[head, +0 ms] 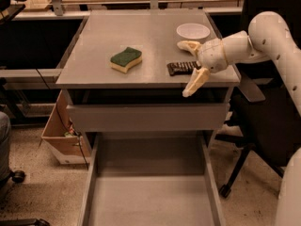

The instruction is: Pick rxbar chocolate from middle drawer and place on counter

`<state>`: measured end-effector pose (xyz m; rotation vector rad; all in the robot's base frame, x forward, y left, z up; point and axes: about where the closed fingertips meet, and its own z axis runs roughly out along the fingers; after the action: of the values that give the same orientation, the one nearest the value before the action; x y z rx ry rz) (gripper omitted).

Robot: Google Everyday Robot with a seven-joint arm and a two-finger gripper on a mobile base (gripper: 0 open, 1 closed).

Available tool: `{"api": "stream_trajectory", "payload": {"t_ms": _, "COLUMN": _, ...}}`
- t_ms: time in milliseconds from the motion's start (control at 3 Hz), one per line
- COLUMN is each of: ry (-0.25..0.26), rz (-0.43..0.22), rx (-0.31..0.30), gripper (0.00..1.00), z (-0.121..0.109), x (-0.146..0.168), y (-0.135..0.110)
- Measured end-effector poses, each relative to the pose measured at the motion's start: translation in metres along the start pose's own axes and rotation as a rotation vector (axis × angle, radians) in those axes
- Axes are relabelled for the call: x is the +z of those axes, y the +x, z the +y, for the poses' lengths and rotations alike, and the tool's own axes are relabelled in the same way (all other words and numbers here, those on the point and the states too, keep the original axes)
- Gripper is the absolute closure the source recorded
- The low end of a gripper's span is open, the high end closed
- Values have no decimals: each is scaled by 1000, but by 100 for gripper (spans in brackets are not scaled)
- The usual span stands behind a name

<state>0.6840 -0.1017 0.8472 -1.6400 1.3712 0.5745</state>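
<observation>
While I watched the single camera view, the gripper (184,70) stood at the right front corner of the counter (141,29) with its two pale fingers (189,45) spread wide and nothing clamped between them. The rxbar chocolate (175,68) lay flat on the counter, close to the front edge, and its right end reached into the gap between those fingers. I could not tell whether either finger touched the wrapper.

The bar's long axis ran left to right, roughly along the counter's front edge and in line with the wrist. From the wrist the bar therefore lay to the camera's left, pointing away from the arm. One finger sat behind the bar and the other in front, its tip showing across the counter's edge.

Below, the middle drawer (150,199) stood pulled out, its floor bare. I judged the placing done in substance, since the bar already rested on the counter. To clear it, I would draw the gripper back to the camera's right along the bar's axis, or lift straight up, so neither finger swept the bar off the front edge.
</observation>
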Motion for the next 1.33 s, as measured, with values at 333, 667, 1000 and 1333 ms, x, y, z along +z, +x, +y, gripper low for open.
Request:
{"api": "stream_trajectory", "payload": {"t_ms": 333, "ry": 16, "rz": -24, "rx": 88, "gripper": 0, "z": 20, "x": -28, "y": 10}}
{"api": "stream_trajectory", "payload": {"t_ms": 667, "ry": 59, "rz": -4, "rx": 139, "gripper": 0, "z": 40, "x": -72, "y": 17}}
{"api": "stream_trajectory", "payload": {"t_ms": 1000, "ry": 106, "rz": 58, "rx": 134, "gripper": 0, "z": 52, "x": -117, "y": 5}}
{"api": "stream_trajectory", "payload": {"t_ms": 1333, "ry": 138, "rz": 83, "rx": 147, "gripper": 0, "z": 60, "x": -143, "y": 1}}
